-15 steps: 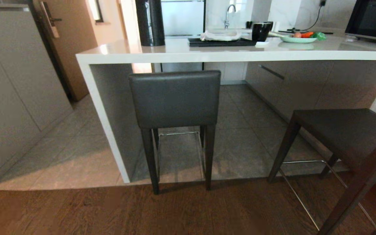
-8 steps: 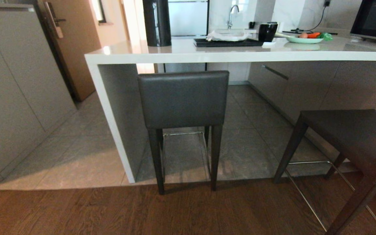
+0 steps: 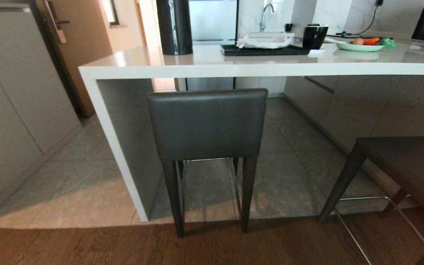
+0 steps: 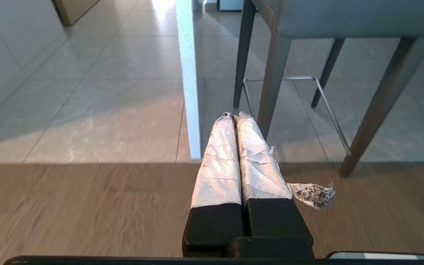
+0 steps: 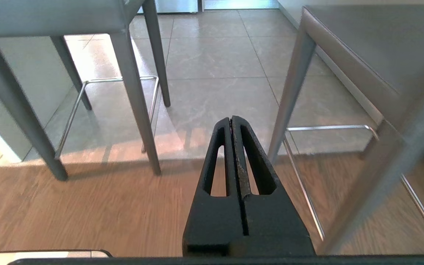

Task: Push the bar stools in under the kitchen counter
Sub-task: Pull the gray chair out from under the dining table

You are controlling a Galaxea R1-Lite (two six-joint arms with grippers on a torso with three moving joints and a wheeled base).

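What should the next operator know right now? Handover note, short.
Left gripper: fingers shut, empty, low over the wood floor, not touching anything.
Right gripper: fingers shut, empty, low between the two stools.
Left stool: backrest facing the robot, at the kitchen counter edge beside its slab leg, rear legs on the wood floor.
Right stool: clearly out from the counter and turned at an angle.
Done: nothing visibly finished.
Left: push both stools under, the right one needing more.

Grey floor tiles [image 3: 293,162] meet dark wood flooring [image 3: 123,246] near the camera. Grey cabinets [image 3: 9,103] on left, wooden door [image 3: 83,48] beyond. Faucet [image 3: 265,14] at back, daylight behind.
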